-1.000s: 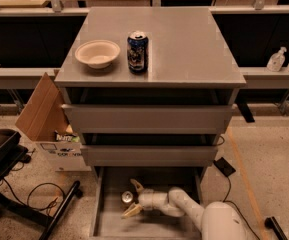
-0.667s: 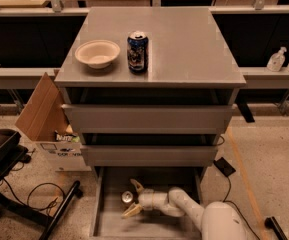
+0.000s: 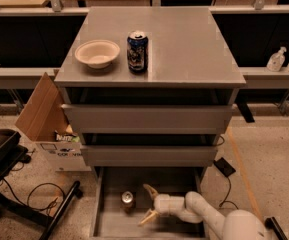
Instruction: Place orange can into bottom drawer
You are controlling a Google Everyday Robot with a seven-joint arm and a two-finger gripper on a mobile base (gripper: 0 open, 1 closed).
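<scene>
hand [image 3: 144,204] spread wide — just beside orange can [image 3: 127,200]

Can [image 3: 127,202] in bottom drawer [image 3: 113,225], gripper [image 3: 148,203] just right of it.

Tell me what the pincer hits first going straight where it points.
Likely the orange can, standing in the bottom drawer just left of the open pincer; depth is unclear.
</scene>
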